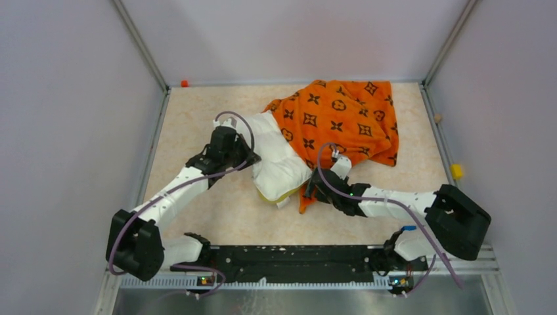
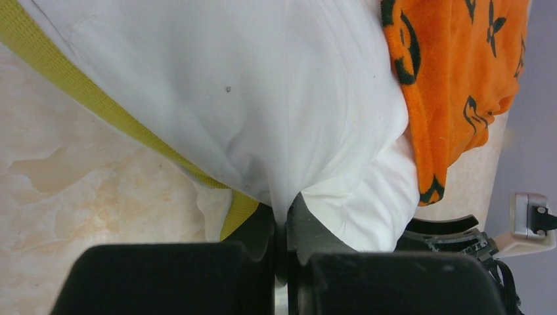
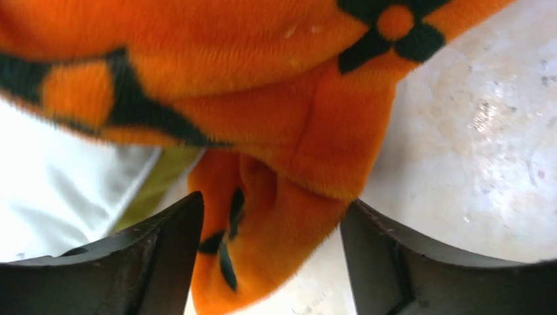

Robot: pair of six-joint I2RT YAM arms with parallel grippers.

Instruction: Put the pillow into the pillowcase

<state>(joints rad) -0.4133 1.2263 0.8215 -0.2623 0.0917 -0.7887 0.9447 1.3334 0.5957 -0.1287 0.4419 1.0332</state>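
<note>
1. The left gripper (image 1: 245, 155) (image 2: 287, 226) is clamped fully together. Its black fingers (image 2: 310, 233) pinch a bunched corner of the large, soft, white quilted pillow (image 1: 279, 161) (image 2: 263, 98), and the cloth pulls into a taut cone just ahead of the fingertips.
2. Beyond that pinch the pillow spreads out wide. Its yellow trim (image 2: 85, 92) runs on a slant to the left of the gripper and ends just beside the left finger.
3. The floppy bright orange fabric pillowcase with black flower and circle motifs (image 1: 341, 118) (image 2: 453, 79) lies ahead and to the right of the left gripper. It covers the far part of the pillow, while the pillow's near end sticks out bare between the two grippers.
4. The right gripper (image 1: 315, 188) (image 3: 272, 205) stands wide open and grips nothing. A hanging fold of the pillowcase (image 3: 263, 98) dangles down between its two dark fingers (image 3: 164, 252), unclamped. Whether the fold brushes either fingertip cannot be told.
5. Just left of the right gripper's left finger, the pillow's white cloth (image 3: 59, 190) and a strip of its yellow edge show under the orange fabric.
6. The beige marbled worktop (image 1: 197, 125) (image 2: 79, 184) (image 3: 473, 131) lies beneath both grippers, and shows bare to the right of the right gripper and to the left of the left one.
</note>
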